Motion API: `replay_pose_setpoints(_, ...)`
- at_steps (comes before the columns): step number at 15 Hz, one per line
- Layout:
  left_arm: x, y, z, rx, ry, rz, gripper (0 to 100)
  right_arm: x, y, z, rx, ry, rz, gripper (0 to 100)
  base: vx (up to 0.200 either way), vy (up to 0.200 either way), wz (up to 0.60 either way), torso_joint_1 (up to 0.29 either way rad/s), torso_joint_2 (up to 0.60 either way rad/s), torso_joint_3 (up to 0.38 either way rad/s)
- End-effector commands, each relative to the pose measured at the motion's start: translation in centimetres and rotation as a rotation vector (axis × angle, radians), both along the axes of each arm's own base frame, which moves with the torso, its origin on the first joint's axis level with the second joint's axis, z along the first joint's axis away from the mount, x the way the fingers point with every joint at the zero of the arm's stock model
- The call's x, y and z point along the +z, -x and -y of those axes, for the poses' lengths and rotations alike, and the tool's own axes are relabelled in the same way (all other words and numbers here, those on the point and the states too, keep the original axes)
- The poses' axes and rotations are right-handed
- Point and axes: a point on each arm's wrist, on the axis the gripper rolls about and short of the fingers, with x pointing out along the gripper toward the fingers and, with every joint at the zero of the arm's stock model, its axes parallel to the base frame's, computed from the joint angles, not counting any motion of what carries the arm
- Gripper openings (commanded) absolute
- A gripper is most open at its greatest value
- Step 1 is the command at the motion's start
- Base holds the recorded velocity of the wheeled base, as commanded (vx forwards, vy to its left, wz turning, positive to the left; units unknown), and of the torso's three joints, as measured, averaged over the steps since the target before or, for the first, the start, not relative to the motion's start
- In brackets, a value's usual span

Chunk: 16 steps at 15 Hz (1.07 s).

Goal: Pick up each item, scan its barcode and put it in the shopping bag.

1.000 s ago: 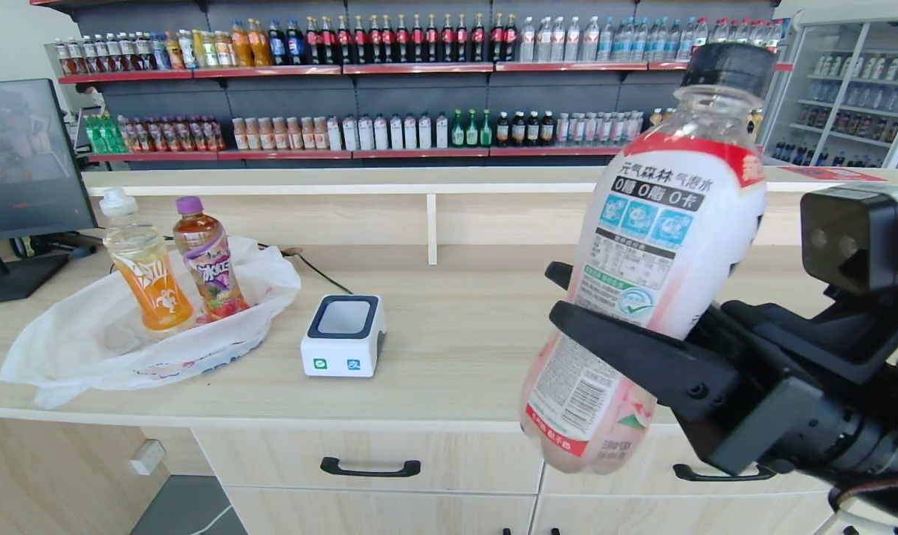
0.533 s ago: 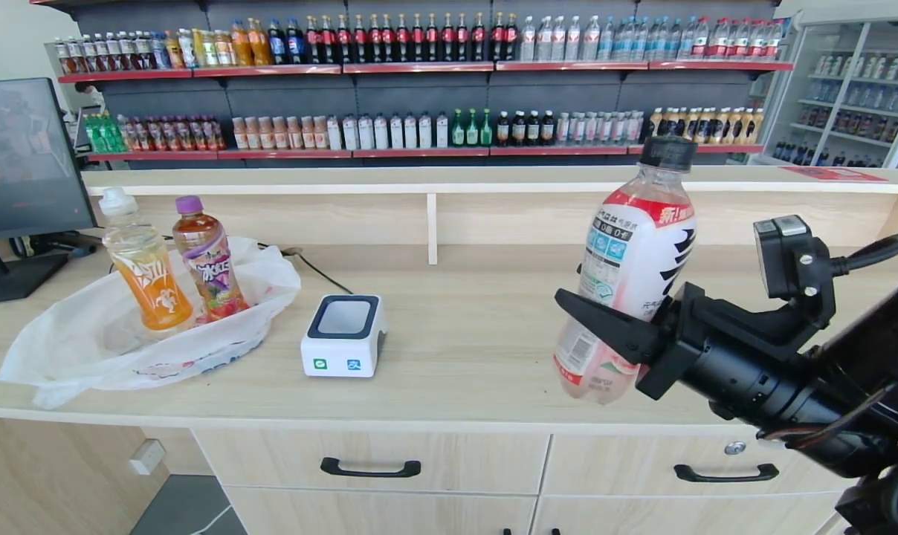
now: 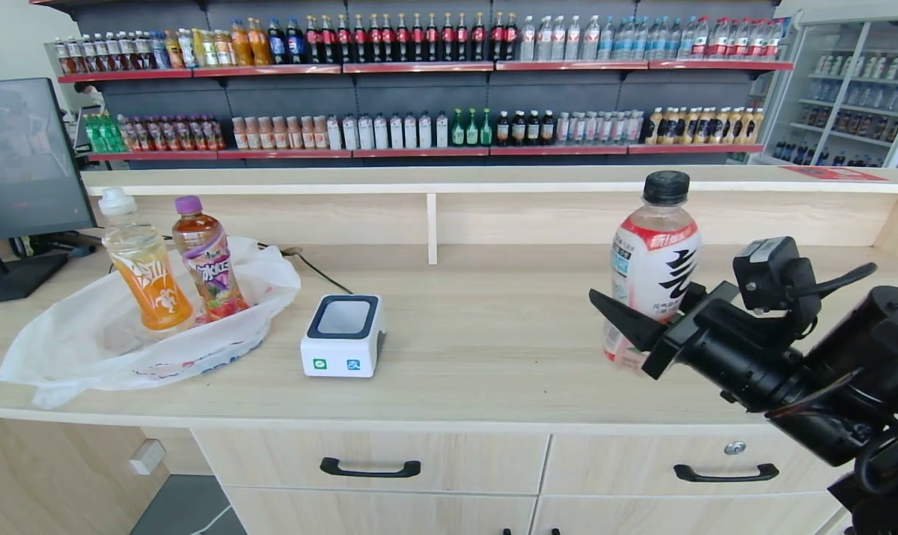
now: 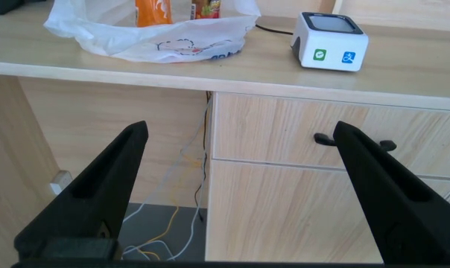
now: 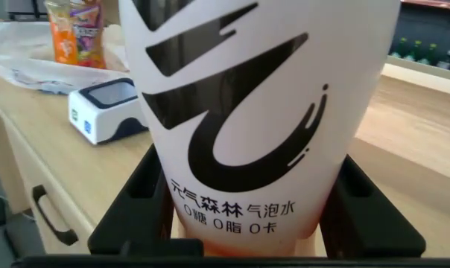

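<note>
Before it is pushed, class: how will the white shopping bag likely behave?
The shopping bag lies thin and crumpled, probably floppy, bunching rather than sliding. An orange bottle and a purple-capped bottle stand in it; pushing might tip them.

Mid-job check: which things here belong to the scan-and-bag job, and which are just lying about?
Job things:
white-label bottle, gripped by the right end effector
barcode scanner
shopping bag, holding the orange bottle and the purple-capped bottle

Lying about:
monitor at the counter's left end
black cable
drink shelves behind
</note>
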Motion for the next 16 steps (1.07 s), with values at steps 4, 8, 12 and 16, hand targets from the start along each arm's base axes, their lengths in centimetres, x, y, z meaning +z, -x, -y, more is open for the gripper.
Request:
replay_pose_setpoints(4,0.0,0.0,0.0,0.000,0.001,0.001,100,1.3,1.8,-0.3,-0.163,-0.047,0.031,0,0.000,0.000,0.00,0.000,0.00,0.000)
replay_pose_setpoints(8,0.0,0.0,0.0,0.000,-0.001,-0.001,100,1.4,1.8,-0.4,-0.161,-0.051,0.034,0,-0.100,0.000,0.00,0.000,0.00,0.002)
replay_pose_setpoints(12,0.0,0.0,0.0,-0.001,-0.001,0.001,100,1.5,2.3,-0.1,-0.163,-0.053,0.037,0,-0.050,0.000,0.00,0.003,0.00,0.001)
replay_pose_setpoints(16,0.0,0.0,0.0,-0.001,0.001,0.001,100,1.6,2.2,-0.1,-0.165,-0.056,0.040,0,0.000,0.050,0.00,0.004,0.00,-0.003)
